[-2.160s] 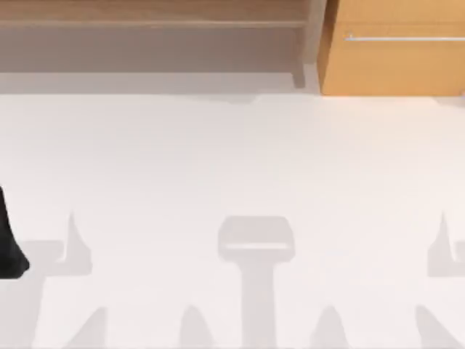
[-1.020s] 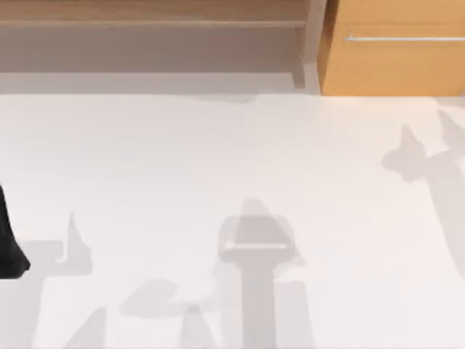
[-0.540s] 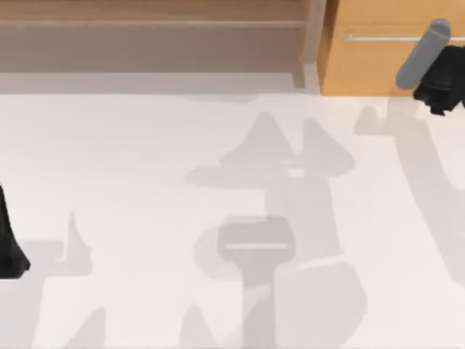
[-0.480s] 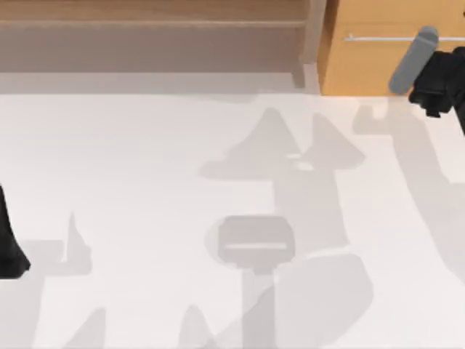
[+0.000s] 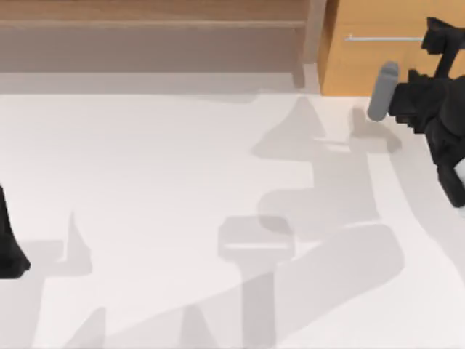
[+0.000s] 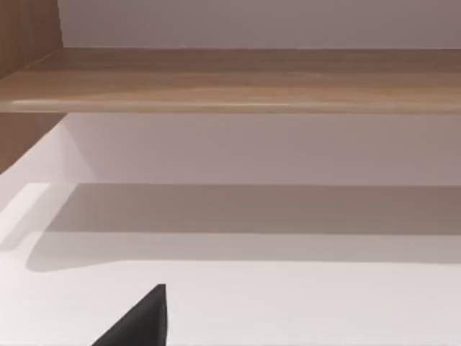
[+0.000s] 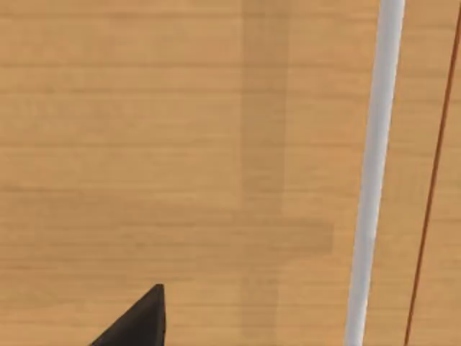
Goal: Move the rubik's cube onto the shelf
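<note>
One arm [image 5: 436, 116] overlapping cabinet [image 5: 363, 65], claw unclear

There is one shelf [image 5: 152, 22], a long wooden board with one upright post [image 5: 314, 33] at its end. There is one drawer cabinet [image 5: 378, 65], and it has one metal bar handle [image 7: 374, 173]. Two robot arms are there: one left arm [image 5: 9, 240] and one right arm [image 5: 436, 109]. There is one white table [image 5: 160, 189].

My right arm [image 5: 436, 109] reaches in at the top view's far right — left arm [image 5: 11, 247] apparently parked.
</note>
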